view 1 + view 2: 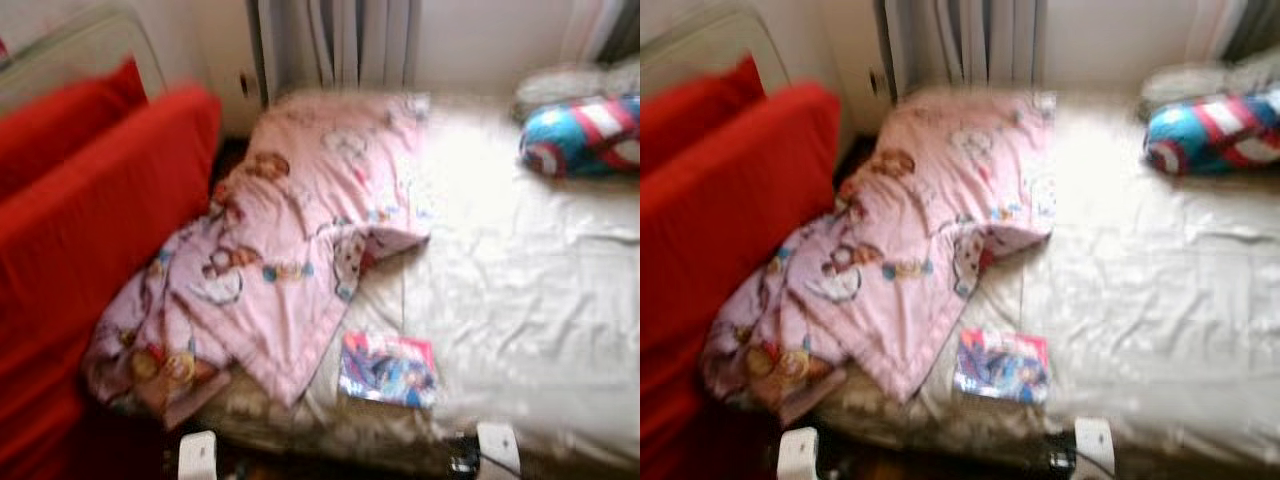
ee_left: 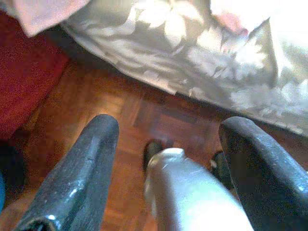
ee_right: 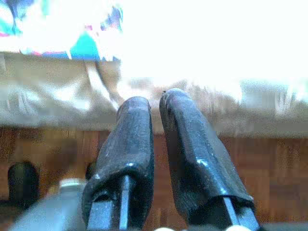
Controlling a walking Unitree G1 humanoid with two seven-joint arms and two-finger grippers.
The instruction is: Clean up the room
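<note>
A bed (image 1: 520,300) with a pale, wrinkled sheet stands before the robot, and everything else can be placed from it. A pink cartoon-print blanket (image 1: 290,250) lies crumpled over the bed's left half, its lower end spilling off the left edge toward a red sofa (image 1: 90,230) that stands just beside the bed. Near the bed's front edge, just right of the blanket's lowest corner, a colourful book (image 1: 388,368) lies flat on the sheet. At the bed's far right corner rests a blue, red and white cushion (image 1: 580,135). Behind the head of the bed hangs a grey curtain (image 1: 335,40).

The left gripper (image 2: 166,144) hangs below the bed's front edge, over the wooden parquet floor (image 2: 144,115); its two black fingers (image 2: 82,178) are spread wide and hold nothing, touching nothing. The floral side of the bed cover shows beyond them.

The right gripper (image 3: 155,120) also sits low in front of the bed's front edge, pointing at the hanging cover. Its fingers are pressed nearly together with only a thin gap, empty, their tips near the cover; contact cannot be told. The head views are blurred.
</note>
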